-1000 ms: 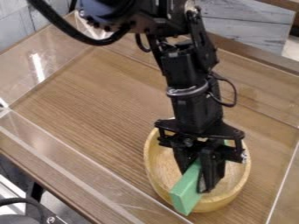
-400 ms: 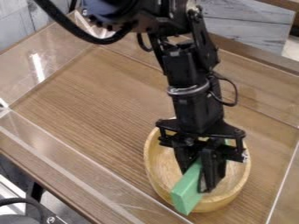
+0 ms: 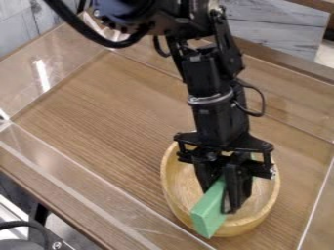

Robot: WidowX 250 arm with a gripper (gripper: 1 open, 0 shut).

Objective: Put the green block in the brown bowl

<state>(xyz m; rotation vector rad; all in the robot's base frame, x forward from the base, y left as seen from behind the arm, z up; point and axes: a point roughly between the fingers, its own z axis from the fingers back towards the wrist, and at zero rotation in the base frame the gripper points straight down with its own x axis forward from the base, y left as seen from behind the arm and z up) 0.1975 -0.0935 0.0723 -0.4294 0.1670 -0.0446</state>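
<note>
The brown bowl [image 3: 175, 191] sits on the wooden table at the lower right, a wide, shallow tan dish. My gripper [image 3: 231, 191] points steeply down into it from the black arm above. Its fingers are shut on the middle of the green block [image 3: 209, 212]. The block slants down and to the left, and its lower end lies near the bowl's front rim. Whether that end touches the bowl I cannot tell.
The wooden table [image 3: 104, 117] is enclosed by low clear walls [image 3: 53, 161] on the left and front. The black arm [image 3: 202, 68] rises from the bowl toward the top of the view.
</note>
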